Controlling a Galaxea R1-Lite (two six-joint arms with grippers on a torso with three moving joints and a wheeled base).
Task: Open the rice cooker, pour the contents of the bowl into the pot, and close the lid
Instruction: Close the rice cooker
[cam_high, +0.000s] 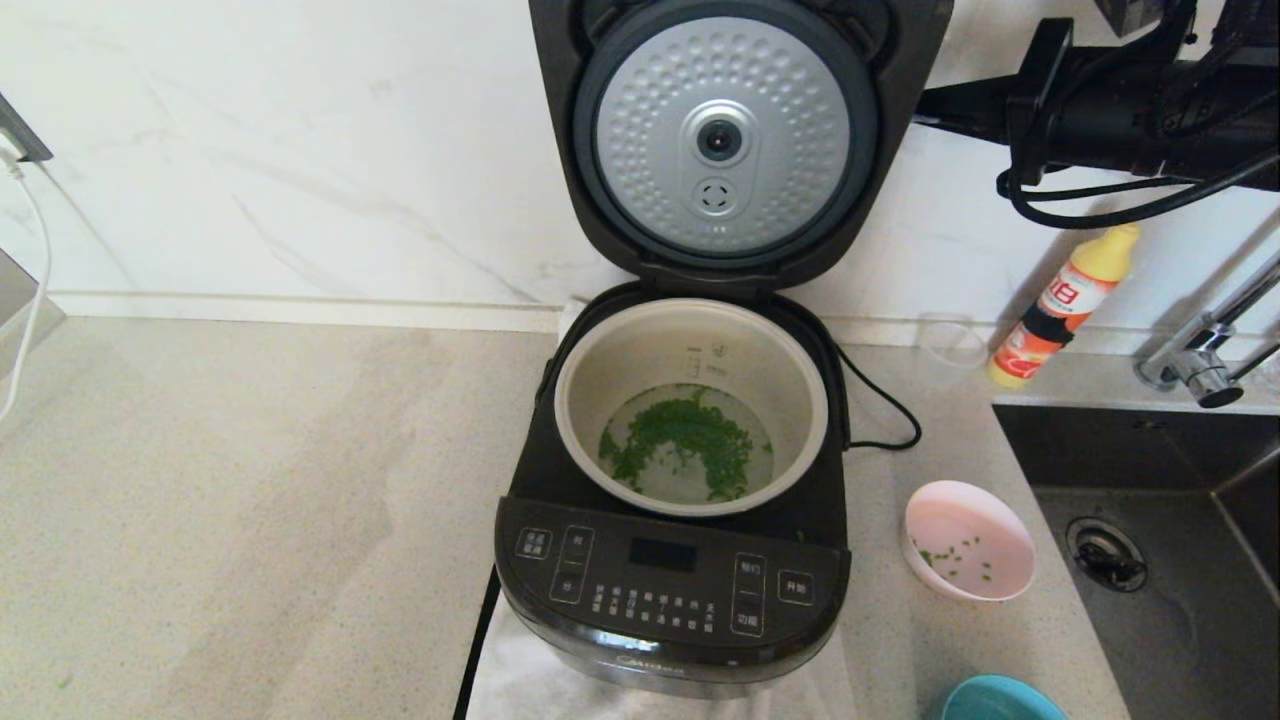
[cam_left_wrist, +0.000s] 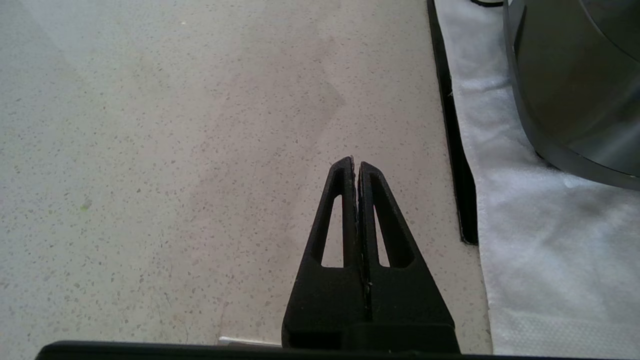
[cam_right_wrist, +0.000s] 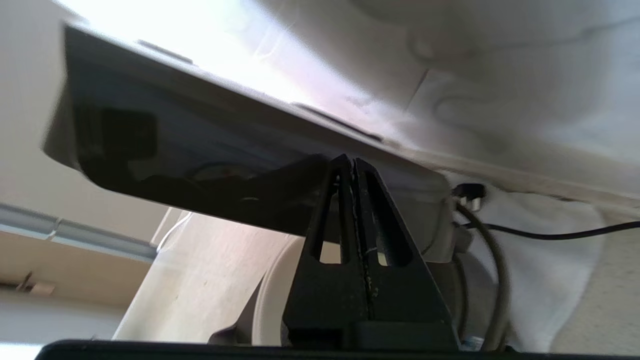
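Note:
The rice cooker (cam_high: 670, 590) stands open, its lid (cam_high: 720, 130) upright with the dimpled silver plate facing me. Its pot (cam_high: 650, 350) holds water and green bits. On the counter to the cooker's right sits the pink bowl (cam_high: 968, 540), with only a few green bits left in it. My right gripper (cam_high: 930, 100) is shut and reaches in from the right, behind the raised lid. In the right wrist view its tips (cam_right_wrist: 354, 161) lie against the lid's black outer face (cam_right_wrist: 200, 165), above the pot's rim (cam_right_wrist: 270, 290). My left gripper (cam_left_wrist: 356, 164) is shut on nothing, low over the counter left of the cooker (cam_left_wrist: 575, 90).
A white cloth (cam_left_wrist: 540, 240) lies under the cooker and its cord (cam_high: 890, 410) loops to the right. A clear cup (cam_high: 952, 345) and an orange bottle (cam_high: 1065, 305) stand by the wall. The sink (cam_high: 1150, 560) with its faucet (cam_high: 1205, 350) is at right, a teal bowl (cam_high: 1000, 700) in front.

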